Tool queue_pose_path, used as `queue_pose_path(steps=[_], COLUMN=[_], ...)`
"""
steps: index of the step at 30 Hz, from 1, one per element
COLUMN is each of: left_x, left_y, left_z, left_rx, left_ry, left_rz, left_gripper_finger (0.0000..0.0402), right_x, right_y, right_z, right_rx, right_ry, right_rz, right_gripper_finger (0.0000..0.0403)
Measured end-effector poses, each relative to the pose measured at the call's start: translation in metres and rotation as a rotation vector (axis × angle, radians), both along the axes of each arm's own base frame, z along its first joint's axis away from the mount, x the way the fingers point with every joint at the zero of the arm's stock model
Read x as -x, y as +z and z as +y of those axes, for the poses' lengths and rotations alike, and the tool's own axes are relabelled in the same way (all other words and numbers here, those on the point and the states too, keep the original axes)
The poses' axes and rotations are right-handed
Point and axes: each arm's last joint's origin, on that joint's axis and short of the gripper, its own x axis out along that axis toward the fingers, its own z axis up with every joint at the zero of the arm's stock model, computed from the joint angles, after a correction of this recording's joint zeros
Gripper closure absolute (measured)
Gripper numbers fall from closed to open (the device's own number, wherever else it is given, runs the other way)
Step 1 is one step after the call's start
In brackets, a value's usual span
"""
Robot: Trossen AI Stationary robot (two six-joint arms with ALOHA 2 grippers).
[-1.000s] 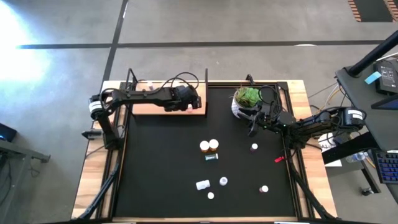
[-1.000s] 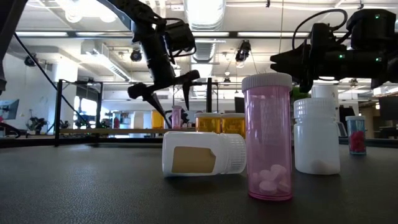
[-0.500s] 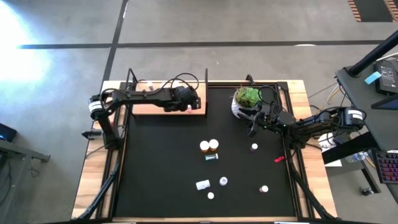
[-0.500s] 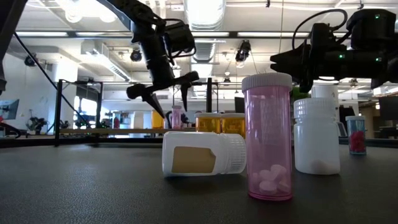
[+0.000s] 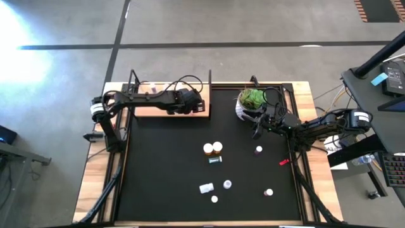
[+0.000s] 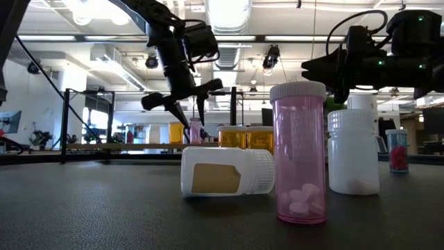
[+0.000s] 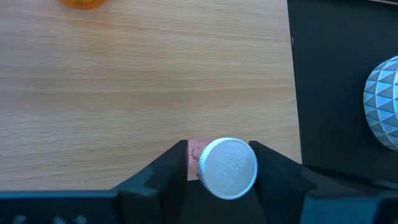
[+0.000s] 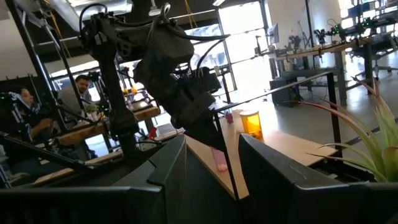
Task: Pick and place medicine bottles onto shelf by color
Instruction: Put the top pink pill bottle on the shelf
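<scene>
Overall, a large black mat [image 5: 164, 164] covers most of the table, with the light-wood shelf [image 5: 152, 109] lying along its far left edge. Next in size, a white pot with a green plant [image 5: 250, 103] stands at the far right of the mat. The left arm reaches over the shelf, and the left gripper [image 7: 219, 163] has its two dark fingers [image 7: 171, 167] on either side of a pinkish bottle [image 7: 227, 168] with a white cap, standing upright on the wood; whether they press it I cannot tell. An orange bottle [image 7: 83, 3] stands farther along the same board. The right gripper [image 5: 259, 128] hangs just beside the pot, its jaws apart and holding nothing. Smaller still, the remaining medicine bottles [image 5: 213, 149] are scattered over the middle and near part of the mat: two orange ones touching, a white one [image 6: 227, 171] on its side, a pink one [image 6: 300, 152] upright. A small red object [image 5: 284, 162] lies near the mat's right edge.
</scene>
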Motion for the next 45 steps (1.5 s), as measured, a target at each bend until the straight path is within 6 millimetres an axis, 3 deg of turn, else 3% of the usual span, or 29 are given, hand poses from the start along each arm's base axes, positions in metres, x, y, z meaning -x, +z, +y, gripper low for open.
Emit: queue_pose_path(steps=[9,17,35,45], left_x=[-0.001,-0.004,0.001,-0.015], left_y=[0.001,0.008,0.017,0.014], left_z=[0.001,0.009,0.046,0.068], left_rx=[-0.037,-0.170,-0.323,-0.283], left_ry=[0.018,0.036,0.003,-0.003], left_rz=[-0.009,-0.017,-0.013,0.070], left_gripper_finger=[0.0292,0.0298,0.0299,0.0299], right_x=[0.000,0.000,0.000,0.000], right_y=[0.000,0.000,0.000,0.000], right_z=[0.000,0.000,0.000,0.000], right_rx=[0.000,0.000,0.000,0.000], right_ry=[0.000,0.000,0.000,0.000], right_rz=[0.000,0.000,0.000,0.001], right_gripper_finger=[0.0264,0.0264,0.0264,0.0264])
